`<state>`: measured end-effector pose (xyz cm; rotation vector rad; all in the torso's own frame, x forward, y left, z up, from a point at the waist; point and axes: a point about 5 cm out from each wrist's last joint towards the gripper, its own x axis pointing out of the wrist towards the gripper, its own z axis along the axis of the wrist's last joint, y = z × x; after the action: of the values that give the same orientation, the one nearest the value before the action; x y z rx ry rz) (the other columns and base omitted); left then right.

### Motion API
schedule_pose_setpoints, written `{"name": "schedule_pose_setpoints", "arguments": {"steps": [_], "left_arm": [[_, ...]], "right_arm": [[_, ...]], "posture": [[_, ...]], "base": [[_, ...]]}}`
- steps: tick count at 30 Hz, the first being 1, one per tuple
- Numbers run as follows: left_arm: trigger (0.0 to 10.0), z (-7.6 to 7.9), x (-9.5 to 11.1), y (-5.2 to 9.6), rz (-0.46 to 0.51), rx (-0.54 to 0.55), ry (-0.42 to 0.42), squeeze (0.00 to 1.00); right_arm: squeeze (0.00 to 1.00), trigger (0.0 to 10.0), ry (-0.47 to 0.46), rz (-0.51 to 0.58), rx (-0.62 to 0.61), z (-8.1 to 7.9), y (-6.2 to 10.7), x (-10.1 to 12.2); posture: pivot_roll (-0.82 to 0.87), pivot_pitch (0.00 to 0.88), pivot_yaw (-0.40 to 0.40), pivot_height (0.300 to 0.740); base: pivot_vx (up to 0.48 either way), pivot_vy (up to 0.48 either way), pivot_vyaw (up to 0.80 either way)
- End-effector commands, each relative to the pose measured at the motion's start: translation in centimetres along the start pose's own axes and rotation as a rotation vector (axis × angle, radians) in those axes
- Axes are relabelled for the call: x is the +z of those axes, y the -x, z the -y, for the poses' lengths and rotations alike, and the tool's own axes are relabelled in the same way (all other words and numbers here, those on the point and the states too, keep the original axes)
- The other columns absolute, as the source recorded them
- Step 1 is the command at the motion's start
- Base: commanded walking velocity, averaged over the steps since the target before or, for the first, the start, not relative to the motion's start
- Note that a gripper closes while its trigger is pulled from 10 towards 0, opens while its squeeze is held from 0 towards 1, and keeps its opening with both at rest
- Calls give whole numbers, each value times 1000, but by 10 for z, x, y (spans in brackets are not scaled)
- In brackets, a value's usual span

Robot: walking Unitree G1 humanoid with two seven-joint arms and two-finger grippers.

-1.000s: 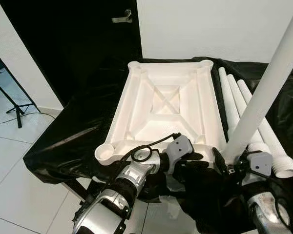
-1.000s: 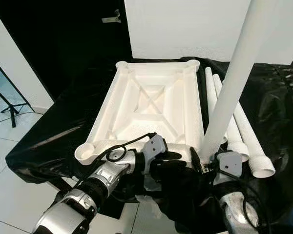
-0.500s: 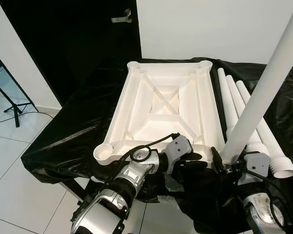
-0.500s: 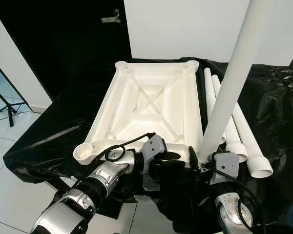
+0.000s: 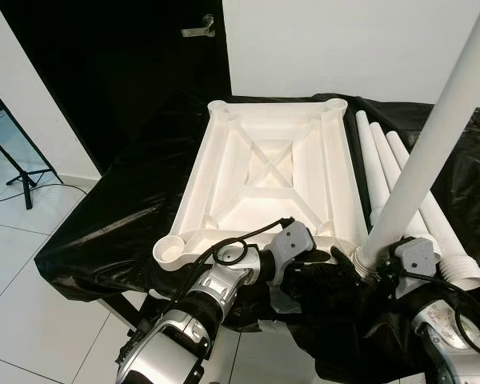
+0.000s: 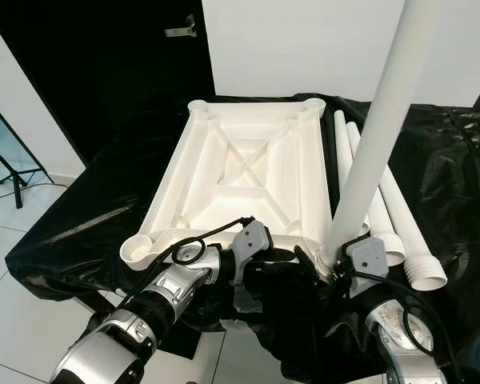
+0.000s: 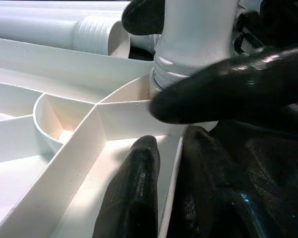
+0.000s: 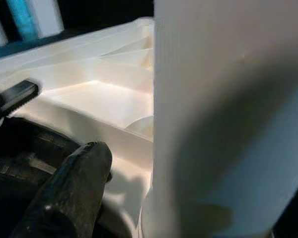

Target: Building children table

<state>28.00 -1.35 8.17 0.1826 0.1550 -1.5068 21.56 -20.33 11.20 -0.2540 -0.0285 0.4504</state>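
1. Since a second ago, the leg at the right gripper [image 5: 378, 268] has shifted inward: its threaded foot now sits at the near right corner socket of the upturned tabletop [image 5: 268, 172], where earlier it hung a little out from that corner. Tabletop and loose legs have not shifted.

2. Left eye view: that leg [image 5: 432, 148] stands nearly upright, leaning slightly away from the tabletop toward its top. The right gripper's fingers are open around its lower end. Left gripper [image 5: 324, 260] rests at the tabletop's near edge, beside the same corner. Three spare legs [image 5: 392, 172] lie side by side on the black sheet [image 5: 116, 216], along the tabletop's right edge.

3. Right eye view: same layout; the other three corner sockets [image 6: 138, 250] of the tabletop are open and unfilled.

4. Left wrist view: left fingers [image 7: 131, 198] spread apart, one inside the tabletop's rim and one outside, steadying the frame. The leg's threads [image 7: 166, 74] are at the socket mouth, ridges still showing, so it looks not fully seated.

5. Right wrist view: leg shaft [image 8: 223, 114] close against the camera, one finger [image 8: 69, 188] alongside it.

6. Progress, judged: first leg being fitted; three legs remain, then turning the table upright.
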Motion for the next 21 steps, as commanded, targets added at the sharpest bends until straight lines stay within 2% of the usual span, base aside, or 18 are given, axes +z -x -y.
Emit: {"name": "schedule_pose_setpoints", "arguments": {"steps": [1,3,4,7,13,14,15,17,19,21], "left_arm": [[10000,26,-37,1,-119,-171,130,0],[10000,26,-37,1,-119,-171,130,0],[10000,25,-37,2,-120,-167,129,0],[10000,22,-35,3,-118,-156,127,0],[10000,22,-36,4,-120,-156,127,0],[10000,23,-37,4,-121,-157,127,0],[10000,23,-37,4,-121,-157,127,0],[10000,23,-37,4,-121,-158,129,0],[10000,23,-37,4,-121,-158,129,0],[10000,23,-37,4,-119,-157,130,0]], "right_arm": [[0,6157,-29,-31,86,-7,0,-6],[0,6157,-29,-31,86,-7,0,-6],[0,0,-36,-39,119,-7,1,-7],[0,0,-49,-55,148,-4,2,-8],[0,0,-84,-66,116,-6,2,-12],[0,0,-103,-59,57,-7,2,-13],[0,0,-103,-59,57,-7,2,-13],[0,0,-96,-34,-197,-6,5,-14],[0,0,-96,-34,-197,-6,5,-14],[0,0,-82,-25,-374,-6,10,-14]], "posture": [[66,0,41,740],[66,0,41,740],[68,0,40,740],[73,0,39,740],[73,0,42,740],[72,0,41,740],[72,0,41,740],[78,0,38,740],[78,0,38,740],[78,0,38,740]], "base": [[0,0,0],[0,0,0],[0,0,0],[0,0,0],[0,0,0],[0,0,0],[0,0,0],[0,0,0],[0,0,0],[0,0,0]]}}
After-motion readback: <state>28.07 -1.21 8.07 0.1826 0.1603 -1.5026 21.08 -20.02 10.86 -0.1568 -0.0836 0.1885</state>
